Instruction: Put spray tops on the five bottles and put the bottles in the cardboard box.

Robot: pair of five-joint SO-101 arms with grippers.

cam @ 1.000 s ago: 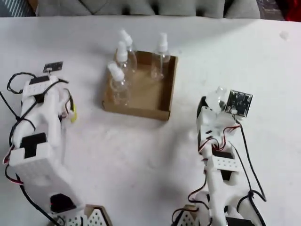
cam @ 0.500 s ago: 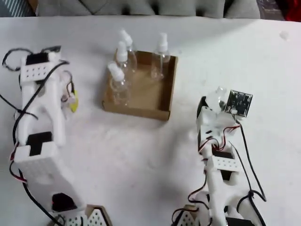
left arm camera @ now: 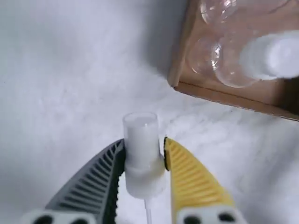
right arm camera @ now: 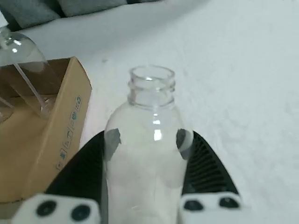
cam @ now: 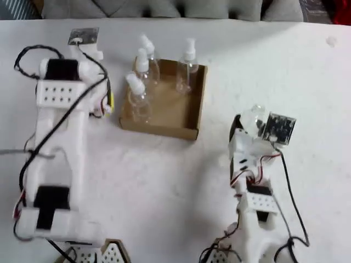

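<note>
1. Left gripper (left arm camera: 142,151): the grey and yellow fingers (left arm camera: 191,182) are clamped on the white spray top (left arm camera: 141,135), one on each side of its collar. A thin dip tube (left arm camera: 148,215) extends from the collar end. Gripping at the collar probably leaves the tube free to enter a bottle neck.

2. Right gripper (right arm camera: 147,139): the black fingers (right arm camera: 205,172) are closed on the shoulder of a clear bottle (right arm camera: 150,100). It is held upright, with no top fitted. The open neck stands clear of the fingertips, which appears intended to present it for the spray top.

3. Position on the table (cam: 164,181): the left gripper hangs above the surface just beside the left wall of the cardboard box (cam: 159,129), toward the far edge. The right gripper holds its bottle between the box's near right corner and the right edge. The two grippers are well apart, so the spray top has to be brought across to the open neck.

4. Box contents: four capped bottles (cam: 188,60) stand at the box. Three crowd its left wall and one stands by the far wall. The near right part of the box floor is bare, which probably leaves room for the fifth bottle.
</note>
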